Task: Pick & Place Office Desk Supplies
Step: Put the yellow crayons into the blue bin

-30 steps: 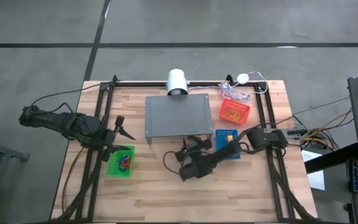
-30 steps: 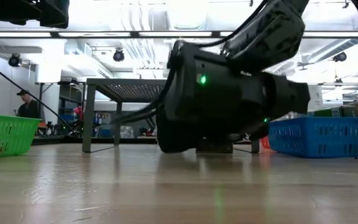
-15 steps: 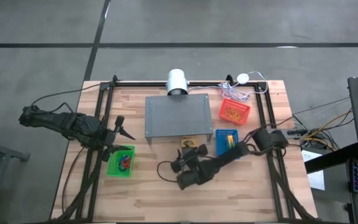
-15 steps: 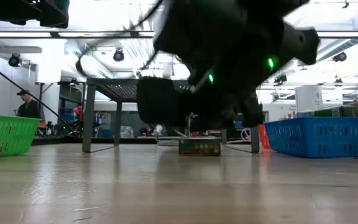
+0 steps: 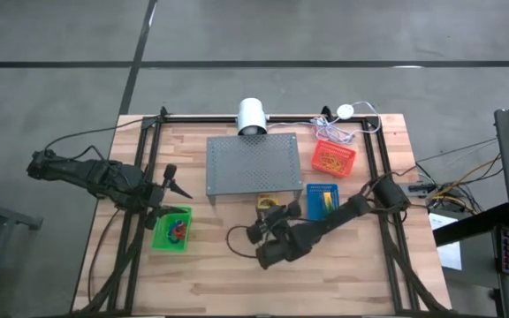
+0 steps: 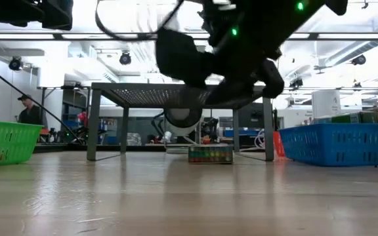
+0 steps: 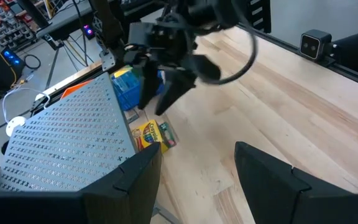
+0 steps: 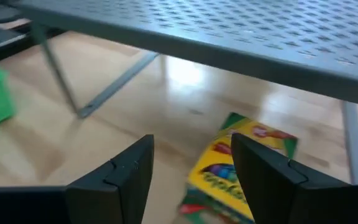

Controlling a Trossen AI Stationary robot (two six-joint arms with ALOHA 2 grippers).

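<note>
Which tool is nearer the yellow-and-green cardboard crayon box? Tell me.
Right. The right tool hangs open just in front of the crayon box, not touching. The left tool waits far off above the green mesh basket.

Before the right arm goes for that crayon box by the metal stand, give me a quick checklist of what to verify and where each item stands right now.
1. Right gripper empty, fingers apart: ok.
2. Crayon box in plain sight ahead of the right gripper, lying flat on the table: ok.
3. Right gripper lined up over the box: not ok; the box sits off to one side of the gap between the fingers.
4. Room above the box: cannot tell; the box lies at the front edge of the grey perforated stand, perhaps partly beneath it.
5. Left gripper out of the way, above the green basket, open: ok.
6. Blue basket beside the box, open-topped: ok.
</note>
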